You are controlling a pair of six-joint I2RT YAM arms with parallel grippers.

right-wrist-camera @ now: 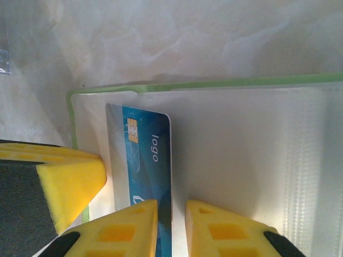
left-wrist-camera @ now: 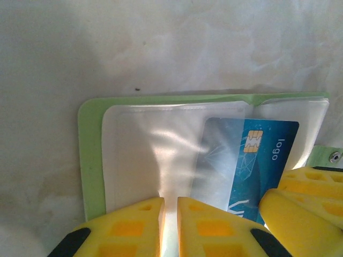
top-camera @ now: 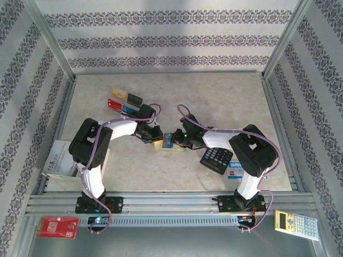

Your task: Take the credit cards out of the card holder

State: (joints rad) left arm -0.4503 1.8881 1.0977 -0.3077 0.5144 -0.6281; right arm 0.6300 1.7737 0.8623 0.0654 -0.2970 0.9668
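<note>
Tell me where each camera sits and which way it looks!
Top external: above and behind the arms, looking down on the table; both arms show, meeting at the card holder.
Left wrist: on the left arm, facing down at the card holder; left pincer at the bottom.
Right wrist: on the right arm, facing down; right pincer straddles the blue card.
Both wrist views share the card holder and blue card.

a: the card holder (left-wrist-camera: 90,160) looks like smooth green plastic, its clear sleeve (left-wrist-camera: 150,155) glossy and crinkled.
b: the blue card (right-wrist-camera: 153,171) is shiny plastic. the table (left-wrist-camera: 161,43)?
a: marbled, fairly matt; stone or laminate, hard to tell.
</note>
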